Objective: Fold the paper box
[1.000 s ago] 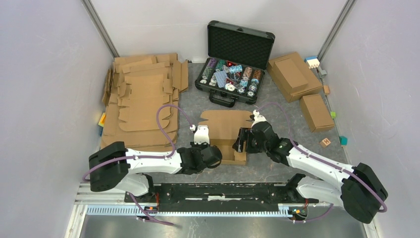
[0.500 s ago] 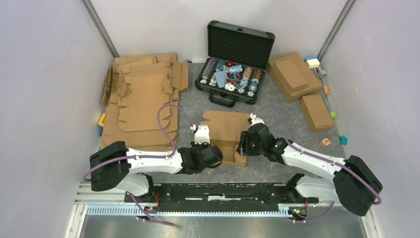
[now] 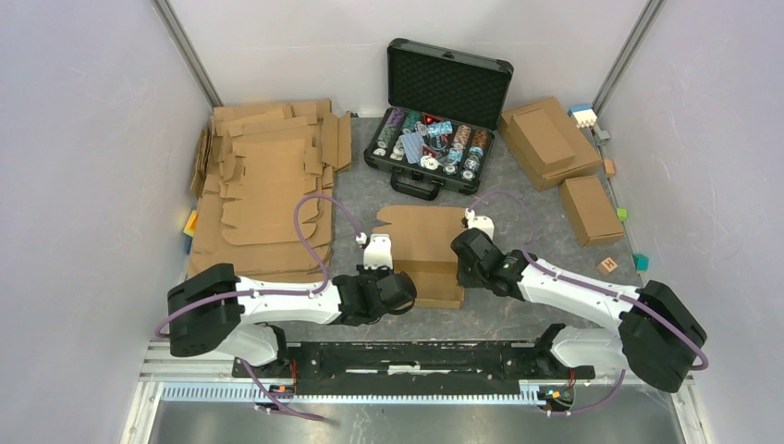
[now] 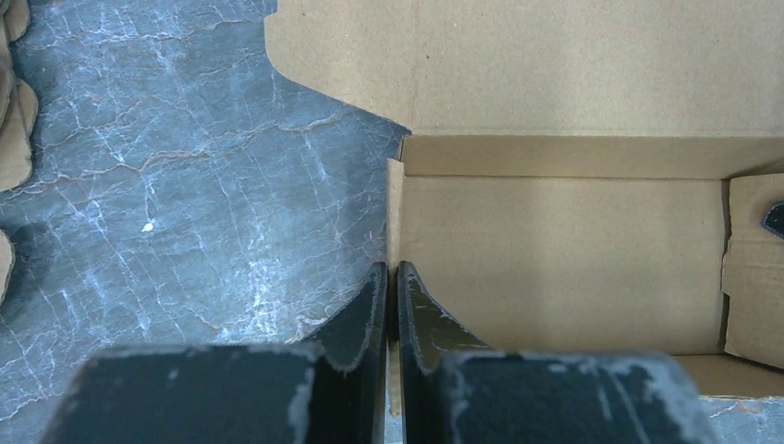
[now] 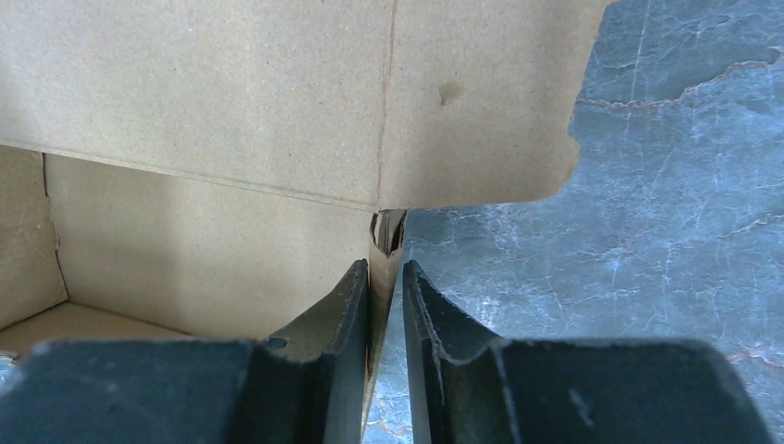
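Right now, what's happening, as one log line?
left gripper: shut on paper box, left wall | right gripper: straddling right wall, grip unclear | lid flap: open

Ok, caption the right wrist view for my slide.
Right claw straddles the paper box side wall, flap above, grey marbled tabletop beside.

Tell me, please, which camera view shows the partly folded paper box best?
The top external view: it shows most of the paper box, shallow tray plus open rear flap. The left wrist view shows most of the tray but only part of the flap; the right wrist view only parts of the tray and flap.
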Controlling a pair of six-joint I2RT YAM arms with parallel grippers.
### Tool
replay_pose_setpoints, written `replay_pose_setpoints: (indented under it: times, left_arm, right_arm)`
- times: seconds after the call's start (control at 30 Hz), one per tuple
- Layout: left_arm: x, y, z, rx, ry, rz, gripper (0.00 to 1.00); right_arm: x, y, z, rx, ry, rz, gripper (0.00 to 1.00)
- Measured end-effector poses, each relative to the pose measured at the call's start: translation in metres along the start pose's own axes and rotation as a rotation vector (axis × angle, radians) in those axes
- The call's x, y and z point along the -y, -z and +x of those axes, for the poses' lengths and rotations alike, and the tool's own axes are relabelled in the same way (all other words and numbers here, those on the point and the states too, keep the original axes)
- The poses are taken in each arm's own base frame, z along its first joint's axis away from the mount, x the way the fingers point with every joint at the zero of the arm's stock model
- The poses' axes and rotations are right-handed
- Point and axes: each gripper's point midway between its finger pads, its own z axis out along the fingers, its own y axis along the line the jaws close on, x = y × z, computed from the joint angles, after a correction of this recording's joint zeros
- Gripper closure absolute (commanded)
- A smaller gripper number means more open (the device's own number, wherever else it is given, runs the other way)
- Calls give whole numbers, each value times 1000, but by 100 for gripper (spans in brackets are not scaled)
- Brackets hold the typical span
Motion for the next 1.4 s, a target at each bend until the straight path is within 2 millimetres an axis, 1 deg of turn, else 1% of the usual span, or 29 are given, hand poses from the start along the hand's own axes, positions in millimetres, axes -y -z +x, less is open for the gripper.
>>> replay_pose_setpoints:
  times: [0.17,0.23,0.27,0.33,0.43,0.53,0.6,0.63,0.67,0.7,0.77,0.8,0.87,0.93,1.07,1.1,1.17,1.2,1.23,1.3,1.33,1.4]
  left_arm:
    - [2,1,0,1,12,5,97]
    - [2,1,0,1,13,5,97]
    - [2,1,0,0,12,5,97]
    - [2,1,0,0,12,5,97]
    - [3,1,-1,1,14,6,96]
    - [3,0,0,-1,9,2,94]
    - [3,0,0,-2,7,0,92]
    - [3,0,0,-2,6,0,89]
    - [3,0,0,-2,6,-1,85]
    - [3,0,0,-3,5,-1,80]
    - [2,1,1,-8,-2,-7,59]
    - [2,1,1,-11,-7,-10,52]
    - [1,2,1,-16,-17,-19,43]
    - [-1,2,2,-21,-27,-27,40]
    - [-4,3,3,-41,-37,-31,43]
    - [-4,4,4,-49,-37,-27,43]
    - [-4,6,5,-68,-46,-19,44]
    - [-4,7,6,-78,-58,-16,45]
    - [-3,8,6,-85,-64,-13,46]
    - [0,11,5,-109,-87,-7,50]
    - [1,13,4,-117,-97,-5,51]
    - [5,15,1,-125,-108,1,52]
  right_arm:
    - [7,0,-1,10,14,32,63]
    - [8,0,0,8,23,38,60]
    - [9,0,0,6,32,43,61]
    - [10,-1,2,1,43,49,65]
    - [8,-2,5,-13,75,64,66]
    - [5,-5,6,-28,112,94,69]
    - [4,-6,8,-43,139,127,74]
    - [4,-7,8,-48,148,142,85]
    - [4,-7,9,-51,152,153,100]
    - [4,-8,10,-51,158,166,100]
    - [5,-8,8,-36,141,185,100]
    - [6,-8,7,-30,134,193,100]
    - [11,-7,7,-26,134,221,100]
    - [16,-6,6,-21,137,242,100]
    - [17,-5,5,-10,137,253,99]
    - [17,-5,4,-7,136,252,97]
    - [15,-5,2,4,131,240,87]
    - [13,-5,1,14,129,228,81]
    - [13,-5,1,21,124,218,72]
    - [13,-3,1,38,121,191,59]
    - [14,-2,3,42,125,182,57]
    - [17,0,6,45,135,167,49]
